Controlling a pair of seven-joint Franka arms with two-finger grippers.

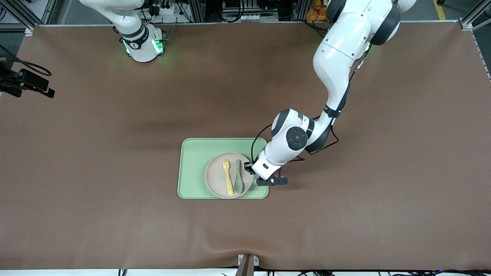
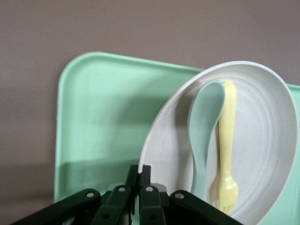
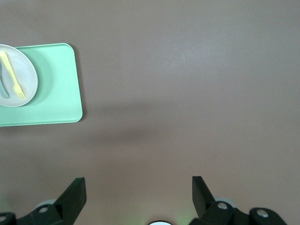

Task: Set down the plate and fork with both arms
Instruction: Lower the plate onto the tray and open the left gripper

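Note:
The pale plate [image 1: 215, 177] is held just above the light-green tray [image 1: 193, 161], at the tray's end toward the left arm. The yellow fork [image 1: 228, 177] and a grey-green spoon [image 1: 238, 178] lie side by side in the plate. My left gripper [image 1: 254, 178] is low at the plate's rim. In the left wrist view its gripper [image 2: 140, 172] is shut on the rim of the plate [image 2: 173, 140], with the fork [image 2: 227, 140] and spoon [image 2: 205, 126] close by. My right gripper [image 3: 139, 187] is open and empty, waiting high over bare table. The plate [image 3: 27, 82] and fork [image 3: 11, 75] show in its view.
The tray [image 2: 103, 117] has bare room on its end toward the right arm. My right gripper is over the right arm's end of the table. A small mount [image 1: 247, 264] stands at the table edge nearest the front camera.

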